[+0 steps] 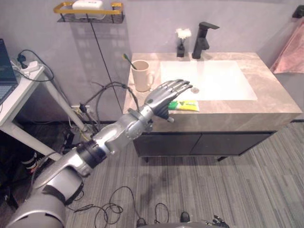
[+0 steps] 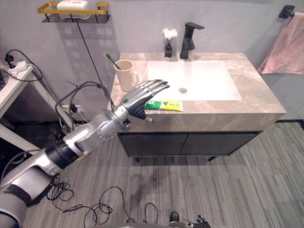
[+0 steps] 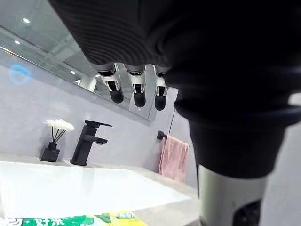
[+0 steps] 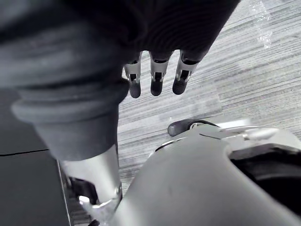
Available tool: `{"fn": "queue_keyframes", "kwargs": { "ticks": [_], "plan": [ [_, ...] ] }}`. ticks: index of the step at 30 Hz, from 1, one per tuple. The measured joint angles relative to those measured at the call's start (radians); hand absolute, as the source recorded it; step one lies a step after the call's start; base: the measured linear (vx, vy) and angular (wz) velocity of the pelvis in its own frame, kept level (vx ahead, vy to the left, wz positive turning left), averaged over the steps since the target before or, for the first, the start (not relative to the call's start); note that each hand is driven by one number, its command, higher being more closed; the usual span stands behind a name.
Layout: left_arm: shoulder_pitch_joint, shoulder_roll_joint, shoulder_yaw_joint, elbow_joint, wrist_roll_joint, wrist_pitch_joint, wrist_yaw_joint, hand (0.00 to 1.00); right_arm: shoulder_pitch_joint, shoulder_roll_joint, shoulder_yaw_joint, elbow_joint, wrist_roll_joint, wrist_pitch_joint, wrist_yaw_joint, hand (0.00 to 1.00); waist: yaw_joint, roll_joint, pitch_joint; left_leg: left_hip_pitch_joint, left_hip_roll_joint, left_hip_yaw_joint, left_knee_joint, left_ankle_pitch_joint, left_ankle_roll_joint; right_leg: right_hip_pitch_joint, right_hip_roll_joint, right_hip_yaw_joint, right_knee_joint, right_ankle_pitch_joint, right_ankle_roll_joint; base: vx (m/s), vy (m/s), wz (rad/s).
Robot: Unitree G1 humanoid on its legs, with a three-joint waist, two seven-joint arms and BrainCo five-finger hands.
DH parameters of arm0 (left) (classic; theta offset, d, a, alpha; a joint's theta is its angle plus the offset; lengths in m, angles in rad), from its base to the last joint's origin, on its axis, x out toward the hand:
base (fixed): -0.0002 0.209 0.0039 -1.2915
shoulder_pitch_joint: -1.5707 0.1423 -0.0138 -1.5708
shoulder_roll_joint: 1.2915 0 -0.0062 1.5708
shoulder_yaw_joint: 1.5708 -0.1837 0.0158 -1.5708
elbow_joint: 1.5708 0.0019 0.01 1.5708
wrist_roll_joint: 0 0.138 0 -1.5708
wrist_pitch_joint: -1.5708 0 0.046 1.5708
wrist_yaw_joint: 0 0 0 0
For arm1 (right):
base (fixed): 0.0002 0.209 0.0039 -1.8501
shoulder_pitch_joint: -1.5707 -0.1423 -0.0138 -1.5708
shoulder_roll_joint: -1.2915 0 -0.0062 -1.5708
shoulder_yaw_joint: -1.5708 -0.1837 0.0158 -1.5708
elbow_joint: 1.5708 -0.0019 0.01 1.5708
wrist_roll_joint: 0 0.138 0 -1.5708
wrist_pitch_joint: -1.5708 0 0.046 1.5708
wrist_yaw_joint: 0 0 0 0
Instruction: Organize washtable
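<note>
Nearest, low over the floor: right hand [image 4: 155, 75], fingers loose and apart, holding nothing. Idle, by the look of it.

Next out: left hand [image 1: 164, 97] stretched over the front edge of the washtable [image 1: 278, 102], fingers [image 3: 137, 92] straight and spread, thumb hanging below, closed on nothing. Poised above the near end of the toothpaste tube [image 1: 184, 105]; contact with it not possible to tell.

Tube lying flat on the counter's front strip, just before the basin [image 1: 213, 80], near the edge.

Further back, at the counter's left: beige cup [image 1: 141, 76], upright, toothbrush [image 1: 127, 59] standing in it. Well apart from the tube.

Along the back edge: small vase of white flowers [image 1: 182, 40] just beside the black faucet [image 1: 203, 40], both upright, seemingly in place.

On the wall beyond: gold-rimmed shelf [image 1: 88, 14] up left, pink towel [image 1: 290, 50] at right.

Judged progress: barely started. Nothing lifted, nothing in either hand. Toothbrush apparently sorted; loose tube the one item out of order. Left to do, probably: close on the tube, lift it, stand it in the cup or set it back by the wall.
</note>
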Motion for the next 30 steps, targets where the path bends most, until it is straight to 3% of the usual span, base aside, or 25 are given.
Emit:
{"fn": "queue_keyframes", "kwargs": {
  "ticks": [6, 20, 30],
  "plan": [
    [-0.070, -0.005, -0.104, 0.092, 0.000, -0.017, -0.015, 0.00, 0.000, -0.006, 0.002, -0.007, 0.001, -0.004, -0.001, 0.00, -0.007, 0.011, 0.002, -0.012, 0.002, -0.005, -0.001, 0.000, 0.001, -0.013, 0.002, 0.001, 0.000, 0.006, 0.001, 0.00, 0.000, 0.00],
    [-0.177, -0.008, -0.207, 0.308, -0.012, -0.024, -0.071, 0.00, 0.006, -0.001, 0.001, -0.049, -0.001, -0.003, -0.013, 0.00, -0.050, 0.023, 0.001, -0.048, -0.005, -0.008, 0.010, 0.008, 0.004, -0.039, -0.003, -0.014, -0.010, 0.037, 0.006, 0.00, 0.002, 0.01],
    [-0.281, -0.030, -0.259, 0.390, -0.067, -0.025, -0.114, 0.00, 0.021, 0.000, -0.008, -0.079, -0.002, -0.004, -0.011, 0.00, -0.053, 0.052, 0.001, -0.058, -0.005, -0.011, 0.010, 0.016, 0.007, -0.045, -0.002, -0.015, -0.015, 0.037, 0.006, 0.00, -0.001, 0.00]
  ]
}}
